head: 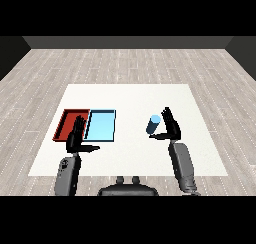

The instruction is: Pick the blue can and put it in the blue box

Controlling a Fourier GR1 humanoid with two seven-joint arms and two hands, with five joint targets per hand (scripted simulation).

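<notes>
The blue can (153,124) stands on the white table right of centre. My right hand (171,126) is just to its right, fingers straight and raised, thumb reaching under the can's near side; the hand is open and not curled round the can. The light blue tray (101,125) lies left of centre with nothing in it. My left hand (77,137) hovers open over the near edge of the red tray (67,122), its thumb pointing right toward the blue tray's near corner.
The red and blue trays touch side by side. The white table (130,98) stretches well beyond them toward the far edge, with grey wooden floor all around.
</notes>
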